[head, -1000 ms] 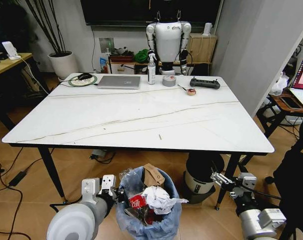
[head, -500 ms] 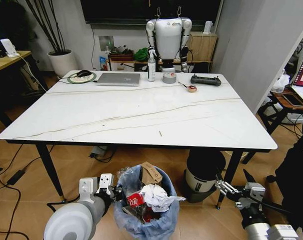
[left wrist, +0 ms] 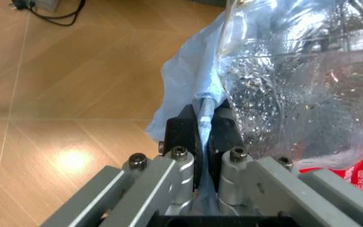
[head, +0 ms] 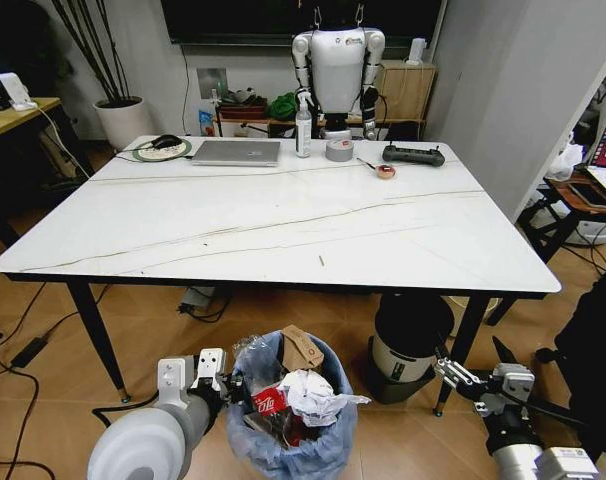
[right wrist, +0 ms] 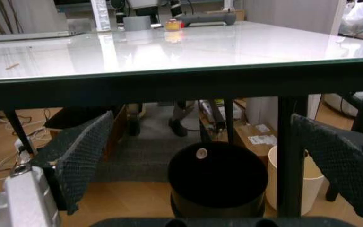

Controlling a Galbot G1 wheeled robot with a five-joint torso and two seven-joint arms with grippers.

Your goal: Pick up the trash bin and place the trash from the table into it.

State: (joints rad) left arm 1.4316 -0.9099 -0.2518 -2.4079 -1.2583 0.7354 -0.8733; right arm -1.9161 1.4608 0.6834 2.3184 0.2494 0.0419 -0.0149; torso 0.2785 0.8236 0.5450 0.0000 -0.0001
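The trash bin (head: 293, 425), lined with a crinkled light-blue bag, stands on the floor in front of the table (head: 283, 215). Trash lies inside it: torn brown cardboard (head: 302, 352), a red wrapper (head: 272, 402) and crumpled white paper (head: 313, 392). My left gripper (head: 229, 386) is shut on the bin's left rim. In the left wrist view its black fingers (left wrist: 183, 128) pinch the rim and bag (left wrist: 188, 80). My right gripper (head: 453, 372) hangs low at the right, open, with its mesh pads (right wrist: 83, 158) wide apart. A small sliver (head: 320, 261) lies on the tabletop.
A black-and-white cylinder bin (head: 408, 345) stands under the table by the right front leg (head: 465, 335). A laptop (head: 237, 152), spray bottle (head: 304, 128), tape roll (head: 340, 150) and controller (head: 414, 155) line the far edge. Cables (head: 23, 352) lie on the floor at left.
The whole view has shifted a little, so the camera moved. My right arm has shifted a little sideways. The left gripper still holds the bin's rim.
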